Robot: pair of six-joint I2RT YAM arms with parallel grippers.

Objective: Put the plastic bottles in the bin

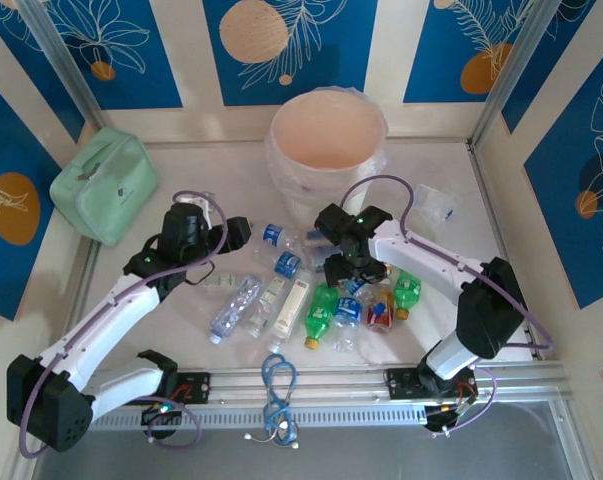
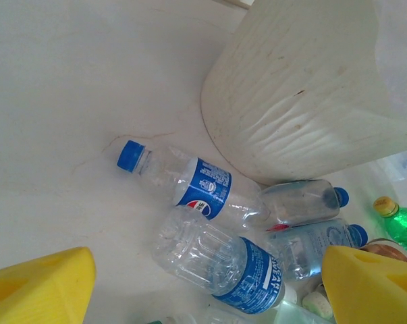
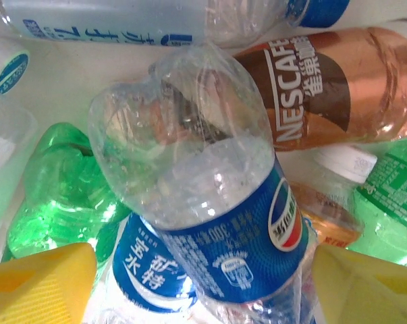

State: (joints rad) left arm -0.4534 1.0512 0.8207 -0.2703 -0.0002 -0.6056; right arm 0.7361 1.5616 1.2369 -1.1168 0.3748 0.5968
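Note:
The bin [image 1: 326,130], cream with a clear liner, stands at the back centre and also rises at the top right of the left wrist view [image 2: 304,88]. Plastic bottles [image 1: 321,305] lie scattered in front of it. My left gripper [image 1: 243,232] is open; its yellow fingers [image 2: 41,287] are well above the table, where a clear blue-labelled bottle [image 2: 223,260] lies. A Pepsi bottle [image 2: 190,182] lies just beyond. My right gripper [image 1: 346,270] hangs open over the pile, either side of a crumpled Pepsi bottle [image 3: 216,202]. Green bottles [image 3: 61,196] and a Nescafe bottle [image 3: 324,94] lie under it.
A mint-green pouch [image 1: 106,185] sits at the back left. A clear plastic piece [image 1: 436,205] lies right of the bin. A blue cable [image 1: 278,385] hangs at the near edge between the arm bases. Walls close in the table on three sides.

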